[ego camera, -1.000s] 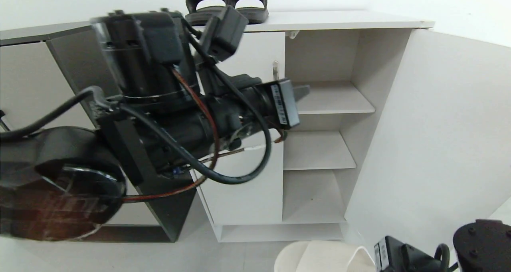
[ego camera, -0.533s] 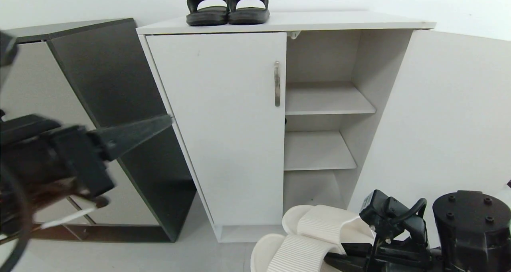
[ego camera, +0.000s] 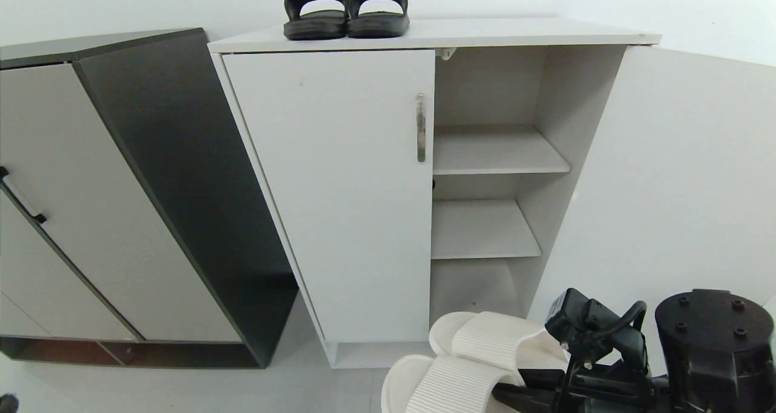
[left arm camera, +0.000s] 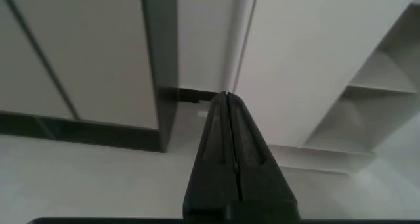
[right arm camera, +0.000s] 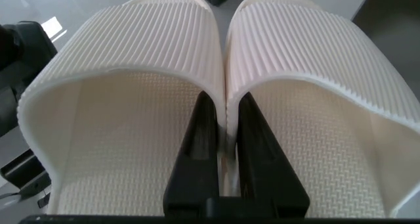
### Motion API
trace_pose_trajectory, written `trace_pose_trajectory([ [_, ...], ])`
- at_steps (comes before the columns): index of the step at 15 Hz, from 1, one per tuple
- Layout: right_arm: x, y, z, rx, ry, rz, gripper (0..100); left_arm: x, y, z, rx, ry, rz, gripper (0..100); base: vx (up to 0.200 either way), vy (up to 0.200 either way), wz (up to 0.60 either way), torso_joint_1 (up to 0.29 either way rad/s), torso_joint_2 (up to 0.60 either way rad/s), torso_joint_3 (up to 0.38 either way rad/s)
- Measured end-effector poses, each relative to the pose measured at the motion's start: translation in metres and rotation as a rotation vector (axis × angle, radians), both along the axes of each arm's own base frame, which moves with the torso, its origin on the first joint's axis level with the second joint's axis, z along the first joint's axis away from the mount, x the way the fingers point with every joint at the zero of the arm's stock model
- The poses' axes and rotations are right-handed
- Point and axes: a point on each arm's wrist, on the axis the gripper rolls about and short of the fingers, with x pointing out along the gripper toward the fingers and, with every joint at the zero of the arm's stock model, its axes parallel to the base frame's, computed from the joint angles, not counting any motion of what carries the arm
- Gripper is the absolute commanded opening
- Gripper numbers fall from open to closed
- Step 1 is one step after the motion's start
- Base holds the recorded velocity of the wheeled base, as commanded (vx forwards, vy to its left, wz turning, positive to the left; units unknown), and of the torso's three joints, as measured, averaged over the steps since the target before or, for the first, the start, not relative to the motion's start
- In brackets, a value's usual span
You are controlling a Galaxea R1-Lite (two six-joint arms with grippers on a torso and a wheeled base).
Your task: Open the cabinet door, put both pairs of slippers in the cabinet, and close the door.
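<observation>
White slippers (ego camera: 479, 352) held in my right end effector (right arm camera: 226, 119), low before the open cabinet (ego camera: 515, 31).

The cabinet's right door (ego camera: 667, 207) stands wide, with 2 shelves (ego camera: 482, 228) bare. The lowest bay (ego camera: 473, 298) lies straight ahead of the white pair, toes pointing in, so the right arm is nearer. The black slippers (ego camera: 345, 10) sit on top, close together. The right end effector pinches the 2 inner straps together. The left end effector (left arm camera: 228, 106) has its fingers pressed together, empty. The heels are cut off, and the left door (ego camera: 339, 188) hides that half.
</observation>
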Motion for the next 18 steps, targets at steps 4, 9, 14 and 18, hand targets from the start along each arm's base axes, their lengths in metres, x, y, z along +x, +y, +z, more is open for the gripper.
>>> trace_pose_trajectory([
  [4,0.0,0.0,-0.001,-0.003,0.001,0.002,0,-0.023,-0.002,-0.052,0.15,-0.016,-0.066,0,0.0,0.0,0.0,0.0,0.0,0.0],
  [9,0.0,0.001,-0.001,-0.006,-0.003,-0.006,0,-0.027,-0.002,-0.061,0.151,-0.07,-0.095,0,0.0,0.0,0.0,0.0,0.0,0.0],
  [14,0.006,0.007,0.013,-0.002,-0.087,-0.17,0,-0.028,-0.002,-0.062,0.116,-0.079,-0.091,0,0.0,0.0,0.0,0.0,0.0,0.0],
  [18,-0.001,0.03,0.025,0.063,-0.095,-0.285,0,-0.028,-0.002,-0.062,0.115,-0.081,-0.089,0,0.0,0.0,0.0,0.0,0.0,0.0],
])
